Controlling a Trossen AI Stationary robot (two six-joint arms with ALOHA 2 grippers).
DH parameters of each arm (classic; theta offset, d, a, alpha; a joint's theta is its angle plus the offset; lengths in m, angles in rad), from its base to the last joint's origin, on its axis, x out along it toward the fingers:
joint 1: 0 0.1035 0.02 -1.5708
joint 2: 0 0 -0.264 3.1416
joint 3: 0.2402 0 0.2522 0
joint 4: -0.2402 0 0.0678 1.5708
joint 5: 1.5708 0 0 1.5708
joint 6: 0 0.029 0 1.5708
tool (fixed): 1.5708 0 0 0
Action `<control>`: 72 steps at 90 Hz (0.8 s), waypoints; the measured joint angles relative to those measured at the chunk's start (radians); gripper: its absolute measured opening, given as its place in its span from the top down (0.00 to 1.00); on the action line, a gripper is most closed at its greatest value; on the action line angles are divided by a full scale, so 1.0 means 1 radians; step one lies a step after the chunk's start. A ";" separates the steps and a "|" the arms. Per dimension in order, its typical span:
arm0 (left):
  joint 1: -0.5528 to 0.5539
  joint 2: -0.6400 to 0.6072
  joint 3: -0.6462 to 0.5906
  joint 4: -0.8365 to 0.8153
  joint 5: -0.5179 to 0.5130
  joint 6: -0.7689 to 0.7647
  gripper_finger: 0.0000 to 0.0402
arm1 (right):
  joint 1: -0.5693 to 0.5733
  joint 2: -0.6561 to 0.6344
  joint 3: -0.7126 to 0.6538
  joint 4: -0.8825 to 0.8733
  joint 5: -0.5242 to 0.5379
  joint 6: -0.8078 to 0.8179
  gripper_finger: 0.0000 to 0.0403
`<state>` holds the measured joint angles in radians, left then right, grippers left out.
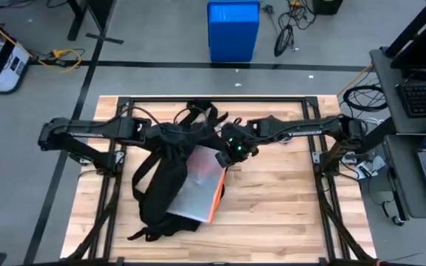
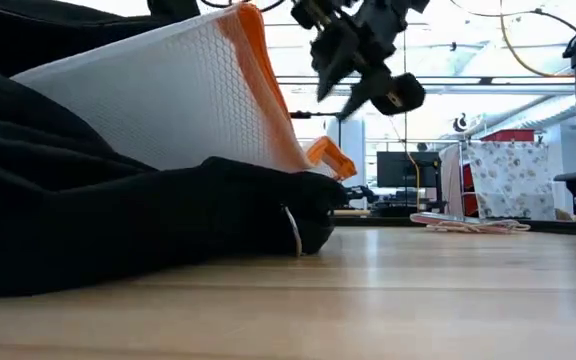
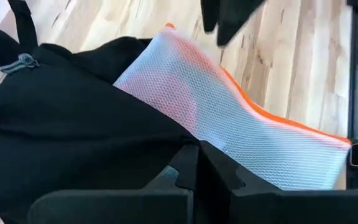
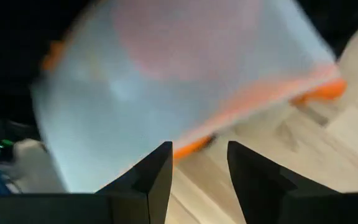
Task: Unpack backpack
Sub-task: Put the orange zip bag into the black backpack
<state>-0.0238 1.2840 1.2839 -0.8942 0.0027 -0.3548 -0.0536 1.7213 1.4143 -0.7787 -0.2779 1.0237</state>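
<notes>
— Backpack (image 1: pixel 165 188): where did it lie?

— Slumped on the wooden table (image 1: pixel 287 207), left of the middle in the overhead view, its black fabric loose and its straps trailing toward the near edge. In the low view it filled the left side as a dark mound (image 2: pixel 118 220).

— And what stuck out of it?

— A flat mesh pouch (image 1: pixel 202 188), white with an orange edge, half out of the bag's opening. From table height it stood tilted, its upper end raised and its lower part tucked behind the black fabric (image 2: pixel 183 90). The left wrist camera showed the same pouch (image 3: pixel 229 118) emerging from the fabric over bare wood.

— Where was the left gripper?

— Reaching in from the left, at the bag's upper end (image 1: pixel 170 140). Its fingers sat close together against the black fabric, right at the mouth of the bag (image 3: pixel 194 171). I could not tell whether they pinched cloth or only rested there.

— And the right one?

— It hung above the pouch's raised end (image 1: pixel 231 151), off the table. Its jaws stood parted with nothing between them; in its own camera the two dark fingers (image 4: pixel 194 177) framed a gap over the orange edge and the wood below. The low view showed it in the air, just beside the pouch's top corner (image 2: pixel 353 65).
</notes>
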 joint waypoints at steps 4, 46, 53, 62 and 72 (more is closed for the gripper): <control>0.000 -0.006 0.000 0.000 0.000 0.000 1.00 | 0.013 0.015 0.000 -0.014 -0.003 -0.001 0.65; -0.010 0.000 -0.003 0.047 0.034 0.033 1.00 | 0.040 0.239 -0.002 0.527 0.017 0.008 0.70; -0.020 -0.002 -0.003 0.064 0.055 0.047 1.00 | 0.028 0.254 -0.002 0.665 0.013 0.043 0.77; -0.040 -0.006 -0.001 0.073 0.056 0.047 1.00 | 0.013 0.256 -0.004 0.756 0.004 0.050 0.91; -0.057 -0.011 0.000 0.083 0.038 0.054 1.00 | 0.001 0.257 -0.004 0.797 -0.002 0.052 0.98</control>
<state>-0.0806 1.2732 1.2834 -0.8110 0.0411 -0.3009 -0.0530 1.9785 1.4101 0.0180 -0.2797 1.0762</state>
